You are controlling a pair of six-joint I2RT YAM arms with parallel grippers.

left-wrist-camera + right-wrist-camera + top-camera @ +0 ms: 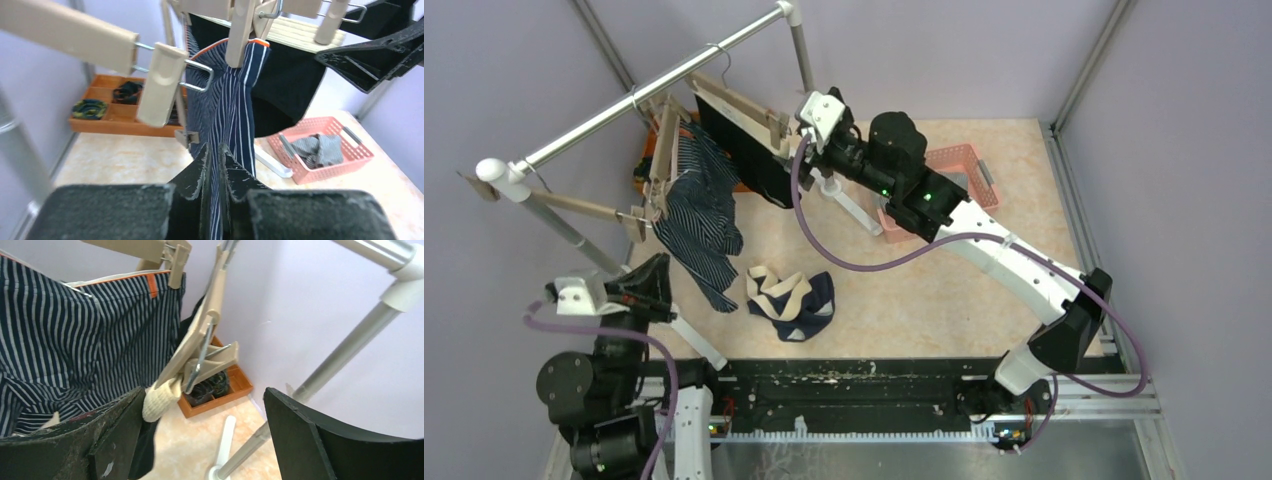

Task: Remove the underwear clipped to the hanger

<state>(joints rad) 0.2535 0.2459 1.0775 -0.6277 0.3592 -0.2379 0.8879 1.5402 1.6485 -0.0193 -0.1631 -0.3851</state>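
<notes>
So the left gripper is shut but empty by the navy striped boxers; you can see the cloth hanging free beyond its closed fingers. The top of the boxers hangs from a beige clip on a wooden hanger under the rail, with the orange-trimmed waistband pinched in it.

The right gripper is wide open and empty, with its fingers either side of another hanger clip, next to the black underwear. One navy and beige pair lies on the table already.

My take is that the step is tugging the striped pair free. I'd pull straight down in line with the clip, not sideways, or the hanger just swings on the rail and the cloth stretches. Go steady rather than yanking. If the clip won't let go, the free right arm could steady the hanger or squeeze the clip. If the grip is low on the fabric, expect slack before anything releases.
</notes>
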